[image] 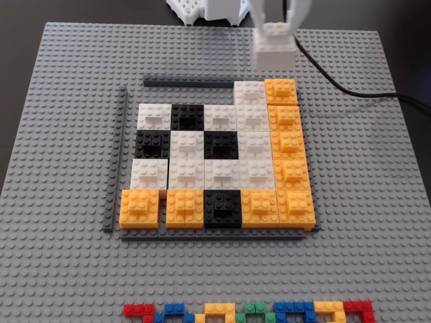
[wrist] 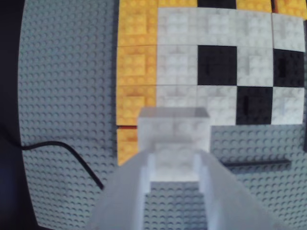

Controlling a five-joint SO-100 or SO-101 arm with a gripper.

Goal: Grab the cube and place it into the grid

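Cube [wrist: 173, 125] clamped by fingers [wrist: 158, 165] | fixed view alone: multicoloured bricks [image: 249, 311]

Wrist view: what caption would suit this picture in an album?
Seen from the wrist, the gripper carries a white cube above the grid's edge.

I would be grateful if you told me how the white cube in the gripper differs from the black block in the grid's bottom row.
The cube is white; the black block is black. The cube is held in the gripper, raised beyond the grid's far edge, while the black block sits in the grid between orange blocks. The cube looks blurred; the black block looks sharp. Both are studded square blocks.
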